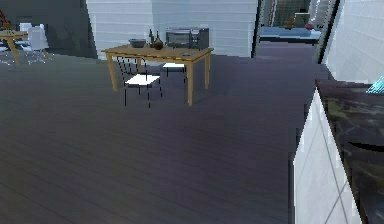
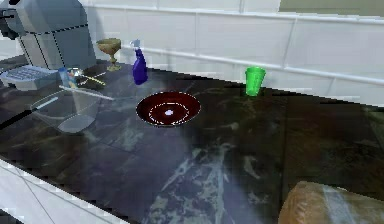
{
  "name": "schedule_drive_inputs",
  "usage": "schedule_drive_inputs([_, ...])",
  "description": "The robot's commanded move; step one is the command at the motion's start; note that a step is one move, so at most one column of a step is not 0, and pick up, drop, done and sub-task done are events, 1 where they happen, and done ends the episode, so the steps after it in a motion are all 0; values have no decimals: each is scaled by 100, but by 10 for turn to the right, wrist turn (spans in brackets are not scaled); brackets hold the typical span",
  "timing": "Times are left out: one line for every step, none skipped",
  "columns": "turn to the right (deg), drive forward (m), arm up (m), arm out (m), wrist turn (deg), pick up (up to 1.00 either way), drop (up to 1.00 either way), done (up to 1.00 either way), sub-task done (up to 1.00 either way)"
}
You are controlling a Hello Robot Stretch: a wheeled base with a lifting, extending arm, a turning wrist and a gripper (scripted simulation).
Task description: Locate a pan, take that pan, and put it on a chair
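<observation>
Dark red and round, the pan [image 2: 168, 108] lies mouth up on the dark marble counter [image 2: 250, 150], near a blue spray bottle [image 2: 139, 63] and a green cup [image 2: 256, 80]. I cannot tell its long axis or which way it points. Across the room a chair [image 1: 140, 80] stands at a wooden table [image 1: 160, 52]. The claw's state I cannot tell.

Round dark-red pan [image 2: 168, 108] flat on dark counter [image 2: 250, 150]; chair [image 1: 140, 80], likely white-seated, upright.

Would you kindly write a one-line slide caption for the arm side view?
Dark marble counter holding a round dark-red pan, a blue spray bottle, a green cup and a clear dish.
</observation>
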Motion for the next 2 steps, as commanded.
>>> schedule_drive_inputs([0,0,38,0,0,0,0,0,0])
schedule_drive_inputs([0,0,0,34,0,0,0,0,0])
